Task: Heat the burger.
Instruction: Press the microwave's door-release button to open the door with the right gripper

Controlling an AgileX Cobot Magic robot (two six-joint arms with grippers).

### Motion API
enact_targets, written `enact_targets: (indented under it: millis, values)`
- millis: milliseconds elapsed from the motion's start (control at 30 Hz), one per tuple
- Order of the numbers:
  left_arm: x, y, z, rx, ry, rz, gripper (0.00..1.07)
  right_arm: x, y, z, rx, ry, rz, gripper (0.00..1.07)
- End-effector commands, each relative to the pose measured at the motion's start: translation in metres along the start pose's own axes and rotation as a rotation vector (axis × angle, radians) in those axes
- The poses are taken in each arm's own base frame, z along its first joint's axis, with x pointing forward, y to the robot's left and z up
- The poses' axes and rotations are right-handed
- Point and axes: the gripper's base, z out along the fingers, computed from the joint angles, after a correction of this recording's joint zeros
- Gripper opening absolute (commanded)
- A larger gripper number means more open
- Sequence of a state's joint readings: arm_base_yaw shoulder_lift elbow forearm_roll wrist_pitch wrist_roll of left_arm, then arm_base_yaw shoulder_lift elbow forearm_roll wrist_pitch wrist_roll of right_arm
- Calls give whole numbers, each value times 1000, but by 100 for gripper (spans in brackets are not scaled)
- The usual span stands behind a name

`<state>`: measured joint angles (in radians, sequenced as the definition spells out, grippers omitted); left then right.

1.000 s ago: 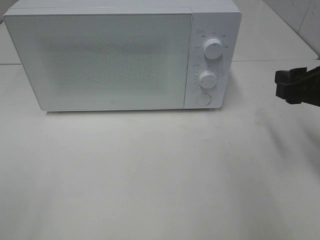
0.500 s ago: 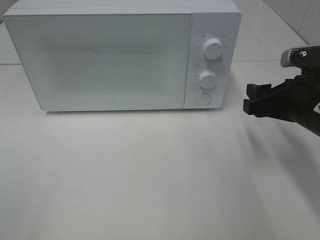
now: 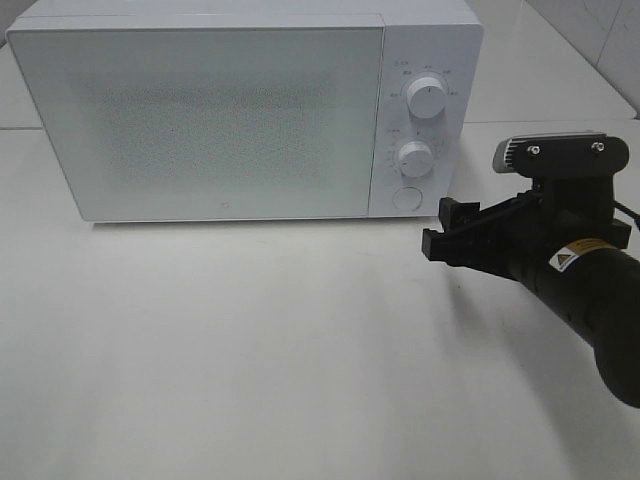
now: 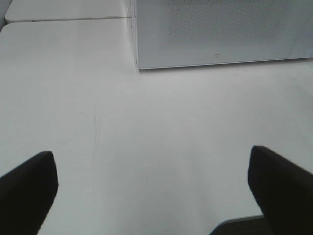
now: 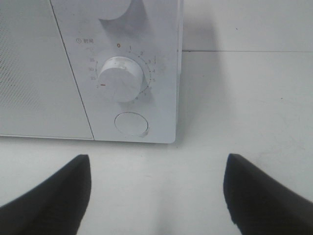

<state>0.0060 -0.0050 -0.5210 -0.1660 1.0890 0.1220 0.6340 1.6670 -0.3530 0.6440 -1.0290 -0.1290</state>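
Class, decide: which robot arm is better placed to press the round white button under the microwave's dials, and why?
Right. The right gripper, open, hangs near the control panel of the white box-shaped microwave, the round white button ahead in its wrist view. The left gripper faces the door's far corner.

Microwave [image 3: 200, 110] at back of table [image 3: 250, 350] — right hand [image 3: 440, 228] before its control panel [image 3: 428, 125].
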Motion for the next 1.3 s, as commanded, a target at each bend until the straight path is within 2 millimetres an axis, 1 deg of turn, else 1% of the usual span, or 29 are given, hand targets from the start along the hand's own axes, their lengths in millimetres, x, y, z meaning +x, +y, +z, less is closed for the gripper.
enact_targets:
  millis: [33, 100, 200, 267, 467, 533, 600, 633, 700, 733, 767, 800, 833, 867, 900, 933, 967, 1000, 1033, 1067, 1100, 1133, 1167, 1200, 1233, 1267, 1300]
  values:
    - [0, 0, -1, 1, -24, -7, 98, 0, 4, -2, 16, -20, -3, 74]
    - [0, 0, -1, 1, -24, -7, 98, 5, 12, -7, 29, -24, -6, 74]
    - [0, 0, -1, 1, -24, -7, 98, 7, 15, -7, 32, -21, -19, 74]
    - [0, 0, -1, 1, -22, -7, 98, 13, 22, -7, 21, -9, -62, 74]
    - [0, 0, -1, 1, -21, -7, 98, 13, 22, -7, 25, -8, -44, 73]
    - [-1, 0, 0, 1, -14, -8, 98, 13, 21, -7, 31, -13, 16, 72]
    - [-1, 0, 0, 1, -14, -8, 98, 13, 21, -7, 31, -13, 35, 72]
    - [-1, 0, 0, 1, -14, -8, 98, 13, 21, -7, 33, -16, 87, 70]
    - [-1, 0, 0, 1, -14, -8, 98, 13, 21, -7, 35, -16, 121, 69]
    - [-1, 0, 0, 1, -14, -8, 98, 13, 21, -7, 35, -17, 185, 67]
    - [-1, 0, 0, 1, -14, -8, 98, 13, 21, -7, 35, -17, 185, 67]
    - [-1, 0, 0, 1, -14, -8, 98, 13, 21, -7, 35, -18, 250, 64]
    - [-1, 0, 0, 1, -14, -8, 98, 13, 21, -7, 35, -18, 250, 64]
    - [-1, 0, 0, 1, -14, -8, 98, 13, 21, -7, 34, -19, 288, 62]
    - [-1, 0, 0, 1, -14, -8, 98, 13, 21, -7, 34, -20, 374, 58]
    - [-1, 0, 0, 1, -14, -8, 98, 13, 21, -7, 34, -20, 374, 58]
    - [-1, 0, 0, 1, -14, -8, 98, 13, 21, -7, 33, -21, 420, 56]
    - [-1, 0, 0, 1, -14, -8, 98, 13, 21, -7, 32, -23, 506, 51]
    - [-1, 0, 0, 1, -14, -8, 98, 13, 21, -7, 32, -23, 506, 51]
    - [-1, 0, 0, 1, -14, -8, 98, 13, 21, -7, 32, -21, 557, 48]
    - [-1, 0, 0, 1, -14, -8, 98, 13, 21, -7, 31, -23, 659, 41]
    - [-1, 0, 0, 1, -14, -8, 98, 13, 21, -7, 31, -23, 659, 41]
    - [-1, 0, 0, 1, -14, -8, 98, 13, 21, -7, 30, -25, 785, 34]
    - [-1, 0, 0, 1, -14, -8, 98, 13, 21, -7, 29, -26, 848, 30]
    - [-1, 0, 0, 1, -14, -8, 98, 13, 21, -7, 29, -26, 848, 30]
    - [-1, 0, 0, 1, -14, -8, 98, 13, 21, -7, 27, -28, 961, 23]
    - [-1, 0, 0, 1, -14, -8, 98, 13, 21, -7, 27, -28, 961, 23]
